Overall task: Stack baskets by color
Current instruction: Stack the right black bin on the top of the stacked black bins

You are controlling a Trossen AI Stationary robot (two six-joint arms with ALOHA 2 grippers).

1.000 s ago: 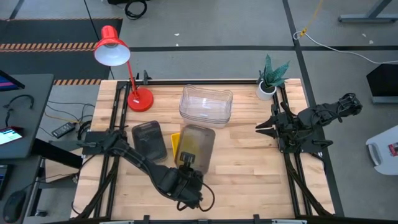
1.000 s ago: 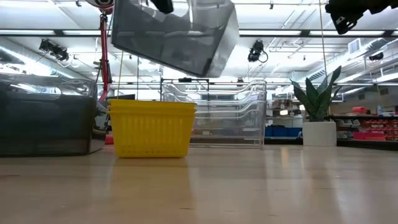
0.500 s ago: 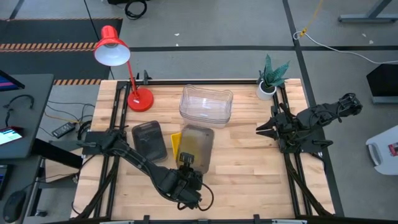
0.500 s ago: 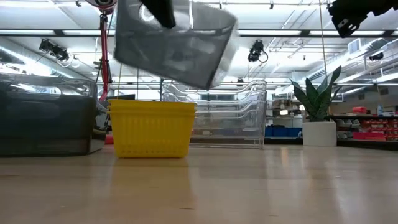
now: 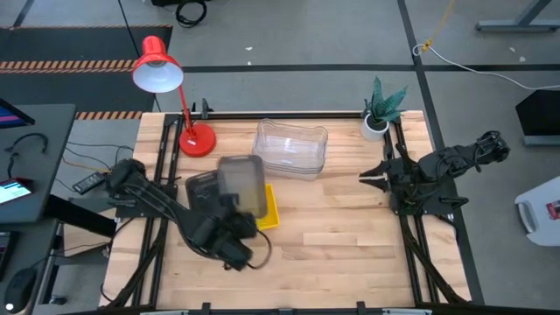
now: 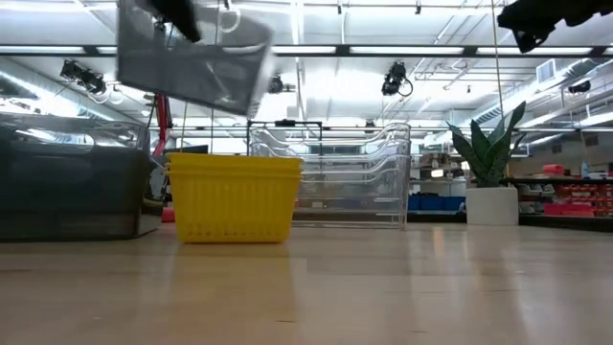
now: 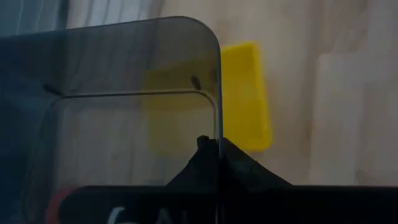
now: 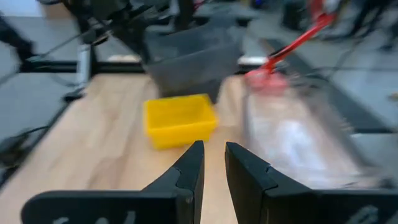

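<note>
Smoke-grey translucent plastic basket [image 5: 241,185], a shallow rectangle with rounded corners and smooth glossy walls, hangs tilted in the air, pinched at its rim by the left claw [image 7: 211,144], whose dark fingers are pressed together on the thin wall. In the high view it sits above the gap between the other dark grey baskets [image 5: 205,194] resting on the table and the small bright yellow ribbed basket stack [image 6: 235,196], partly covering both. The low view shows it well above the yellow stack, clear of everything beneath. Behind stand the larger clear transparent baskets [image 5: 290,149], nested, with wavy see-through rims. The pale wood-plank table [image 5: 350,236] has a smooth matt grain. The right claw [image 8: 213,163] waits at the table's right edge, its two tapered black fingers slightly parted with nothing between them.
</note>
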